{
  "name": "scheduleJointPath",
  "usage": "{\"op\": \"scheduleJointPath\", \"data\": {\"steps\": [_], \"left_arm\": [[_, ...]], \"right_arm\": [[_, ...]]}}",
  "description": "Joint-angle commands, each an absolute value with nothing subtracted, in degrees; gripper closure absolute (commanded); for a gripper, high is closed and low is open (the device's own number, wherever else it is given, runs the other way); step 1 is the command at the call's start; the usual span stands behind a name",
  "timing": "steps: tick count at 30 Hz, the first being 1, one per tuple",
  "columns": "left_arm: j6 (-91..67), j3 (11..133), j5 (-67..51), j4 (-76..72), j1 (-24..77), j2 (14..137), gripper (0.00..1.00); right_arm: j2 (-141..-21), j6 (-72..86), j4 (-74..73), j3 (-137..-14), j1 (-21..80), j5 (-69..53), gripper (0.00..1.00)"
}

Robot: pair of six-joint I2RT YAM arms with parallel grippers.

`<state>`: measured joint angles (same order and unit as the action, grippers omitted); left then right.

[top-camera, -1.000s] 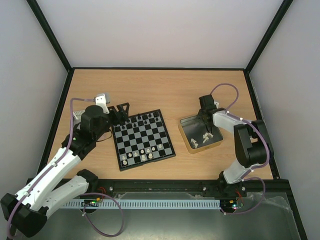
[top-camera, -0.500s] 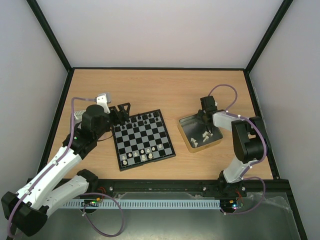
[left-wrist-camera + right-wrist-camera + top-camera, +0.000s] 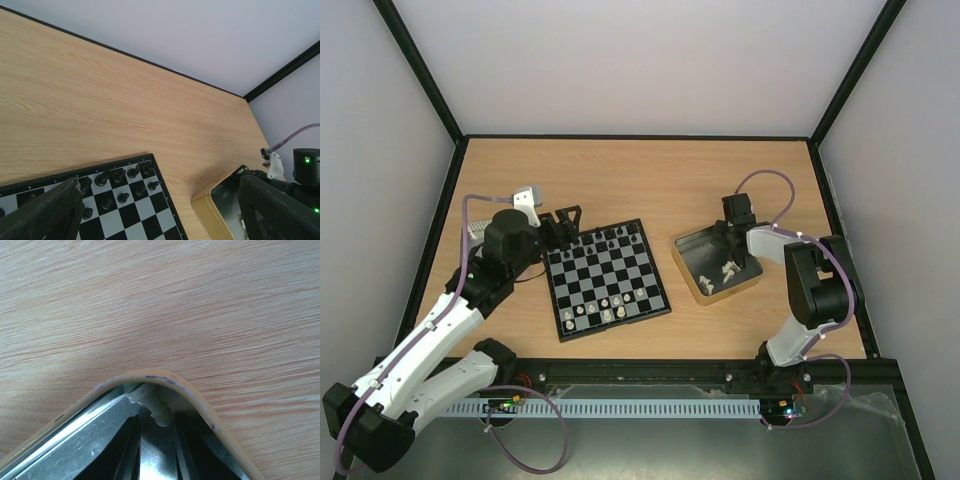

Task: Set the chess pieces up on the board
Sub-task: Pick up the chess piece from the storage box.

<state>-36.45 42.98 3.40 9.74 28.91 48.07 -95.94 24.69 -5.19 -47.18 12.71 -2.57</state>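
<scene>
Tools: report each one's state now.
Left tool: open, holding nothing.
Right tool: down at a white chess piece in a corner of the gold-rimmed tray; grip cannot be told.

Overhead view, wrist closeups, tray (image 3: 732, 289) seemingly shared

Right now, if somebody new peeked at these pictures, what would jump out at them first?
Probably the checkered board near the middle of the table, with black chess pieces along its far edge and white ones along its near edge. Next, the right gripper poking into a corner of the gold-rimmed tray to the board's right, where more white pieces lie.
</scene>
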Motion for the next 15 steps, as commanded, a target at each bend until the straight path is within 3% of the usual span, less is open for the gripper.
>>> {"op": "scheduleJointPath", "data": {"steps": [1,15], "left_arm": [[-36.77,42.74,2.9,8.53,28.56,48.37,0.14],[-37.0,42.56,2.64,8.31,28.56,48.56,0.14]], "right_arm": [[-95.09,24.85,-4.46,-46.79,12.51,0.49,0.79],[-95.37,19.59,0.44,-46.0,12.53,2.23,0.77]]}}
